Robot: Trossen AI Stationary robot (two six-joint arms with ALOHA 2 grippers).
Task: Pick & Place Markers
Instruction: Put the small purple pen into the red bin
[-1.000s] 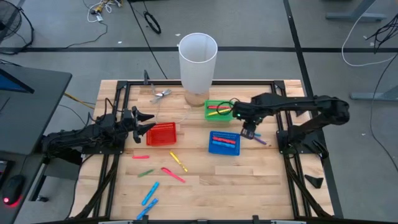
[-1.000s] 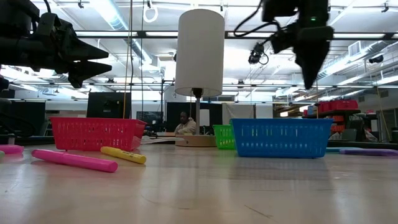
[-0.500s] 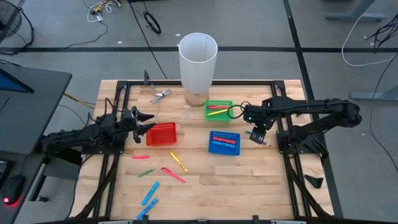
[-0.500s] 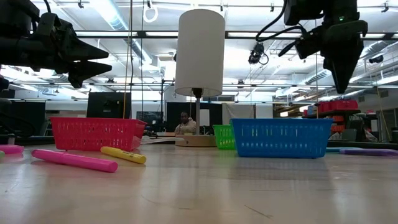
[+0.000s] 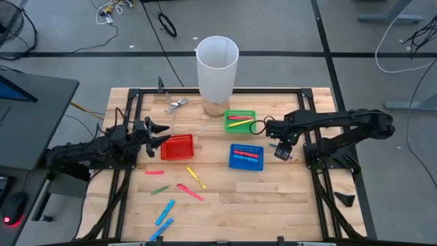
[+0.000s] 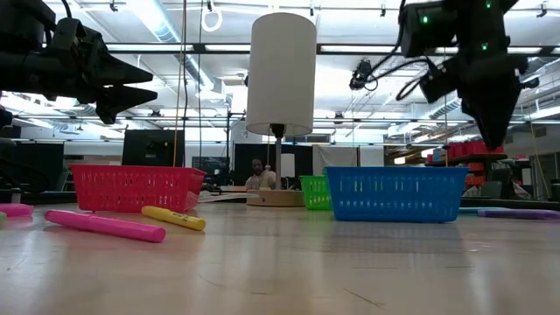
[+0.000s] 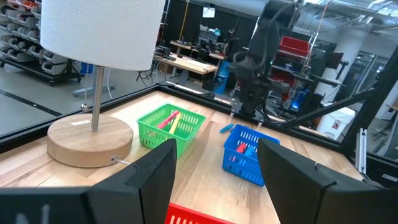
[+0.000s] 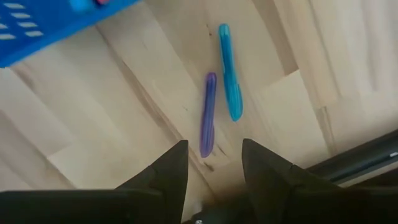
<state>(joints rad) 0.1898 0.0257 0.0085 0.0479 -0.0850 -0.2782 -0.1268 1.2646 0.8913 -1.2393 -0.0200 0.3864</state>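
Wood: the table [image 5: 225, 198] is pale planks in a black frame.
Right gripper [image 5: 281, 150]: hangs just off the blue basket [image 5: 246, 156] at its 3 o'clock side — fingers parted, nothing between them.
Under it: a purple marker [image 8: 207, 114] and a light blue marker [image 8: 229, 70] lie side by side on the wood, close but apart.
Left gripper [image 5: 158, 133]: waits beside the red basket [image 5: 178, 147] at its 9 o'clock edge, fingers spread wide and empty.
Loose markers: yellow [image 5: 196, 177], pink [image 5: 189, 191], green [image 5: 160, 189], red [image 5: 155, 172] and two blue [image 5: 164, 212] lie at 6 o'clock of the red basket.
Green basket [image 5: 240, 121]: holds red and yellow markers — it sits near the white cylinder [image 5: 217, 68].
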